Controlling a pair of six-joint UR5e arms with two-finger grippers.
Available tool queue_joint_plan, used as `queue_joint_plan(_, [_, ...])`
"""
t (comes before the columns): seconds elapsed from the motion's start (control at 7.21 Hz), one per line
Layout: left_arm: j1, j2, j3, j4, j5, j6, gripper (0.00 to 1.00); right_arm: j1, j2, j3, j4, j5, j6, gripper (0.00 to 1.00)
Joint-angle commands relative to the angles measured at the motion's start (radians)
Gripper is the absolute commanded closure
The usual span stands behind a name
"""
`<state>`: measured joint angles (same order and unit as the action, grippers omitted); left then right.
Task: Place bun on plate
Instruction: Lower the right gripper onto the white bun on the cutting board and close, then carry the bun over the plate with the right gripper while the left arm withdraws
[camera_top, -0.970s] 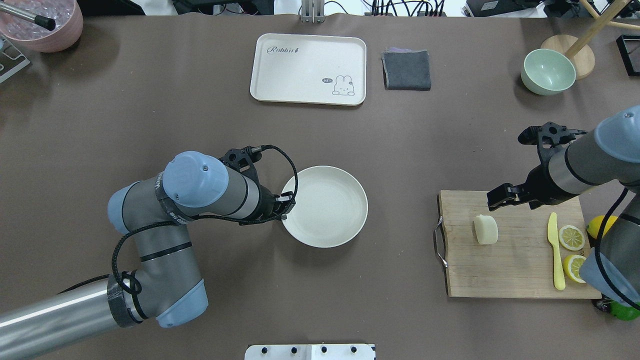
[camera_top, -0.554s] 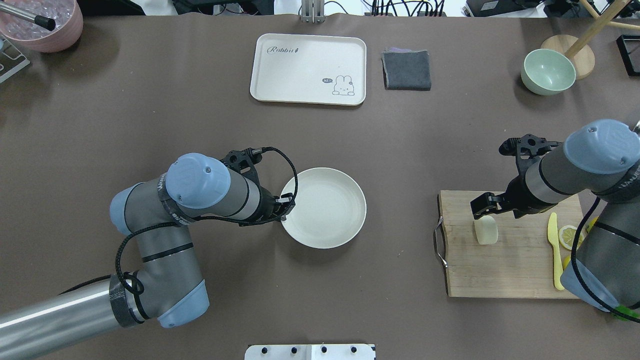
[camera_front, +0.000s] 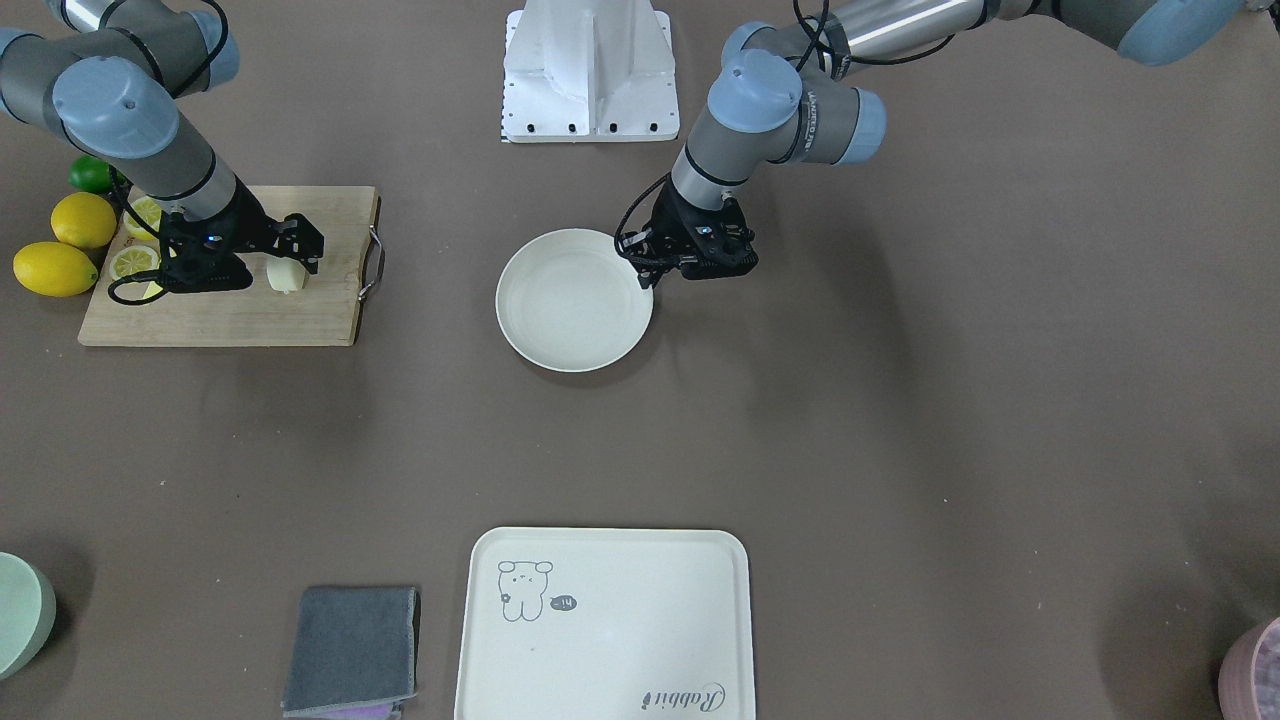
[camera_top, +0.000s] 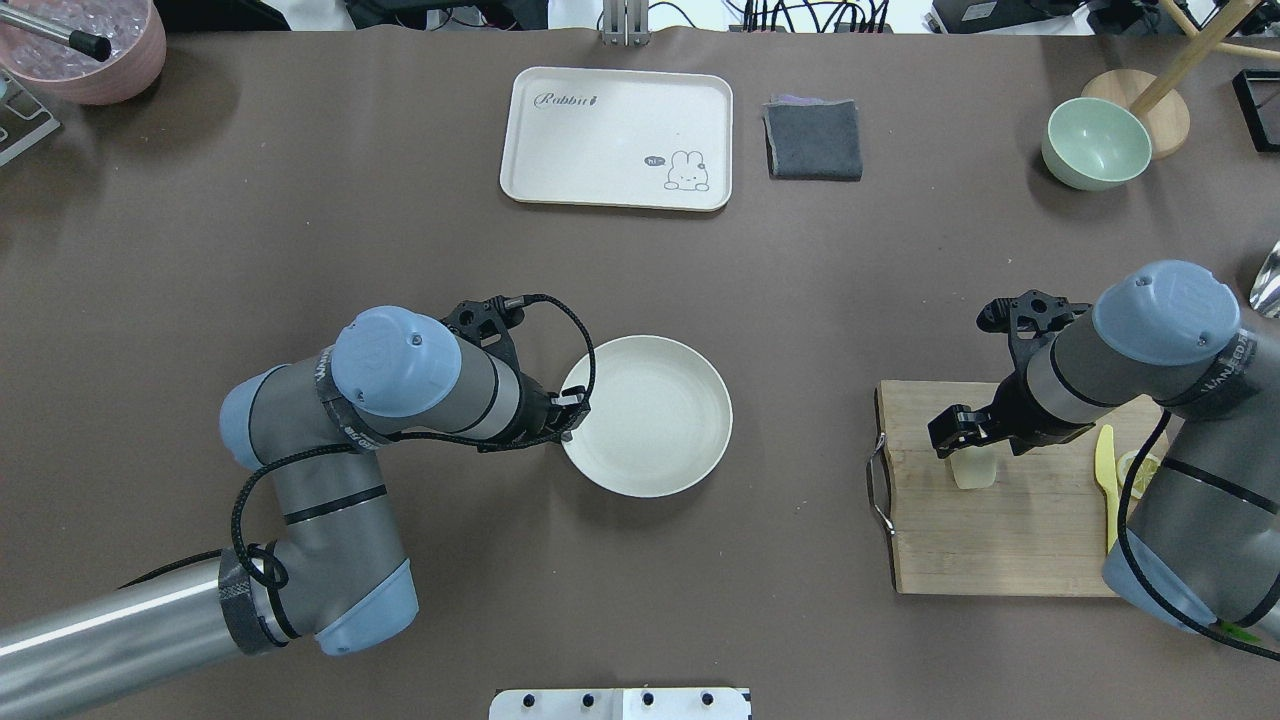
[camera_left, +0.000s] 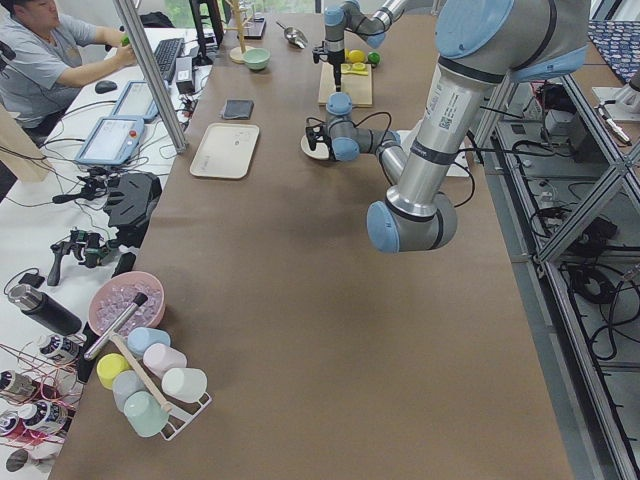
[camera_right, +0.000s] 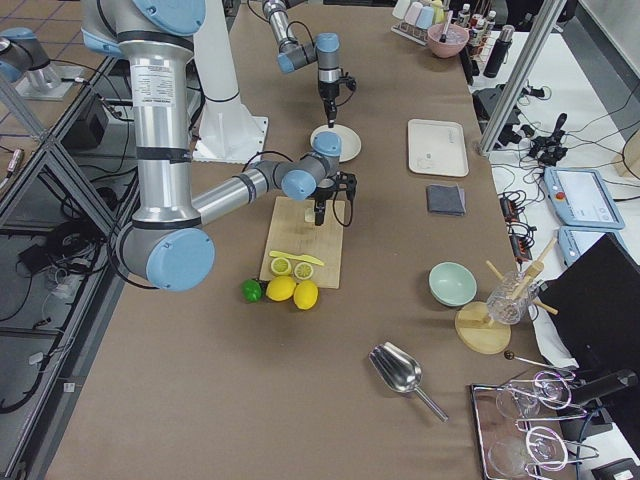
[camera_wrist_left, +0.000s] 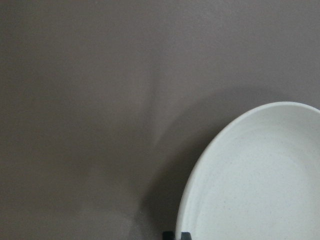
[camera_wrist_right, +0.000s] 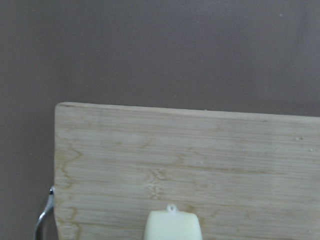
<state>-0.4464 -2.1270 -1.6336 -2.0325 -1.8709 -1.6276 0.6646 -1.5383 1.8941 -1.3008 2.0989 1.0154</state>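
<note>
The bun (camera_top: 975, 470) is a pale cream block lying on the wooden cutting board (camera_top: 1000, 545); it also shows at the bottom of the right wrist view (camera_wrist_right: 172, 226). My right gripper (camera_top: 958, 440) hangs open just over the bun's far end, with its fingers outside the wrist view. The round off-white plate (camera_top: 665, 420) rests mid-table with nothing on it. My left gripper (camera_top: 570, 422) is shut on the plate's left rim, and its fingertips (camera_wrist_left: 169, 234) pinch the edge of the plate (camera_wrist_left: 260, 175). In the front-facing view the bun (camera_front: 287, 278) sits under the right gripper (camera_front: 290, 260).
A yellow knife (camera_top: 1104, 470) and lemon slices (camera_front: 132, 262) lie on the board, with whole lemons (camera_front: 55, 268) and a lime (camera_front: 90, 173) beside it. At the far side are a cream tray (camera_top: 600, 120), a grey cloth (camera_top: 813, 140) and a green bowl (camera_top: 1095, 143).
My right arm has swung left and toward the near edge, bringing its gripper from beyond the bun to over it. The left arm and plate shifted very slightly.
</note>
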Motion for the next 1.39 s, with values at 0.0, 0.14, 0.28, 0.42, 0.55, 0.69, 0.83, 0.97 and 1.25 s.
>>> queue_joint_plan(0.0, [-0.002, -0.001, -0.003, 0.0, -0.001, 0.0, 0.27, -0.007, 0.001, -0.007, -0.001, 0.003, 0.002, 0.5])
queue_joint_plan(0.14, [-0.003, -0.002, -0.006, 0.0, -0.001, -0.003, 0.24, -0.007, 0.007, -0.006, -0.002, 0.006, 0.002, 0.71])
queue_joint_plan(0.28, [-0.005, -0.002, -0.008, 0.003, -0.001, -0.005, 0.23, -0.007, 0.009, -0.007, -0.002, 0.004, 0.002, 0.76])
queue_joint_plan(0.42, [-0.012, -0.002, -0.015, 0.015, -0.001, -0.005, 0.23, -0.007, 0.01, -0.006, -0.002, 0.007, 0.0, 0.79])
queue_joint_plan(0.55, [-0.041, 0.01, -0.056, 0.029, -0.004, -0.003, 0.23, -0.008, 0.045, -0.009, -0.011, 0.012, 0.002, 0.79])
queue_joint_plan(0.69, [-0.085, 0.05, -0.133, 0.064, -0.013, 0.002, 0.23, -0.008, 0.109, -0.007, -0.038, 0.012, 0.003, 0.78])
queue_joint_plan(0.83, [-0.095, 0.106, -0.206, 0.089, -0.02, 0.006, 0.23, -0.01, 0.204, -0.009, -0.119, 0.009, 0.003, 0.77])
queue_joint_plan(0.97, [-0.136, 0.171, -0.242, 0.089, -0.031, 0.021, 0.23, -0.013, 0.321, -0.035, -0.2, 0.0, 0.003, 0.77])
queue_joint_plan(1.25, [-0.272, 0.417, -0.369, 0.081, -0.158, 0.244, 0.23, -0.04, 0.548, -0.183, -0.21, -0.022, 0.07, 0.76])
